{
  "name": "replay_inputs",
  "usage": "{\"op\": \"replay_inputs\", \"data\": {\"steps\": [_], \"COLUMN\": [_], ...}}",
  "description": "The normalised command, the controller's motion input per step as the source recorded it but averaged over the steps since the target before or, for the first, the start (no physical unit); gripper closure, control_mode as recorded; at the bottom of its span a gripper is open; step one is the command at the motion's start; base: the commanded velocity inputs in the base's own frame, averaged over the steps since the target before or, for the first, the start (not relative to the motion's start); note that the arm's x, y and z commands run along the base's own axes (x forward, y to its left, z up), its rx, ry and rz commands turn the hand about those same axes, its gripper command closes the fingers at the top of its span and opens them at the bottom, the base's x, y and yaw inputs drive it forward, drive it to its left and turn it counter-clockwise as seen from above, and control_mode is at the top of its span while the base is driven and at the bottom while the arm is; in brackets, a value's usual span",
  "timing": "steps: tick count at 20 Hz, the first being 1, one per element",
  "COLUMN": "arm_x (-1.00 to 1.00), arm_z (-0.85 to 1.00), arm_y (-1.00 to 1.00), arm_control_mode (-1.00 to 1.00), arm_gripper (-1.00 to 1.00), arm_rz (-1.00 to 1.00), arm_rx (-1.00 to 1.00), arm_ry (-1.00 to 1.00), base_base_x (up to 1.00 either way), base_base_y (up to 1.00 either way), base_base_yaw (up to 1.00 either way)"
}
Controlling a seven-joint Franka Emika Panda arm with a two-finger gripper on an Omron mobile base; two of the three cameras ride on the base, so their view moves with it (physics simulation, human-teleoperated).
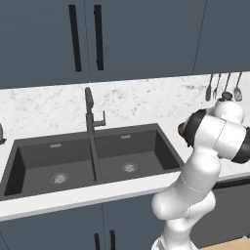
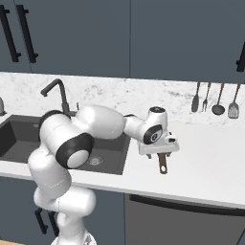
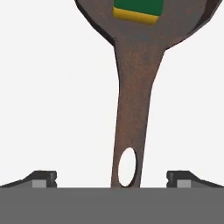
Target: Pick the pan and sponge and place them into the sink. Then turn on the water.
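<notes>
The end effector [image 3: 112,179] hangs low over the white surface [image 2: 210,165] right of the sink [image 1: 29,161], fingers [image 3: 43,178] spread wide apart with the pan's handle between them, touching neither. The pan [image 3: 135,83] lies on the surface, handle toward the camera; the sponge [image 3: 138,9] sits inside its bowl. Beyond, the tap [image 1: 90,111] stands behind the sink's divider, and utensils [image 2: 217,99] hang on the back wall

Sponge [image 3: 138,9] in pan [image 3: 133,87]; pan on counter [image 2: 206,162] right of sink [image 1: 93,161].
</notes>
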Motion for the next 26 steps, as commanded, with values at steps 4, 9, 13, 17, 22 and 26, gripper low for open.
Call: {"op": "replay_inputs", "data": {"steps": [4, 9, 13, 17, 22, 26], "arm_x": [0.28, 0.2, 0.21, 0.12, -0.07, -0.13], "arm_z": [-0.22, -0.39, -0.39, -0.33, -0.48, -0.54], "arm_y": [-0.02, -0.2, -0.14, -0.01, 0.0, 0.07], "arm_control_mode": [-1.0, -1.0, -1.0, -1.0, -1.0, -1.0], "arm_gripper": [-1.0, -1.0, -1.0, -1.0, -1.0, -1.0], "arm_rz": [0.0, 0.0, 0.0, 0.0, 0.0, 0.0], "arm_rx": [0.13, 0.1, 0.01, 0.0, 0.0, 0.0], "arm_ry": [0.01, 0.0, 0.0, 0.0, 0.0, -0.01], "base_base_x": [0.0, 0.0, 0.0, 0.0, 0.0, 0.0], "base_base_y": [0.0, 0.0, 0.0, 0.0, 0.0, 0.0], "base_base_yaw": [0.0, 0.0, 0.0, 0.0, 0.0, 0.0]}}
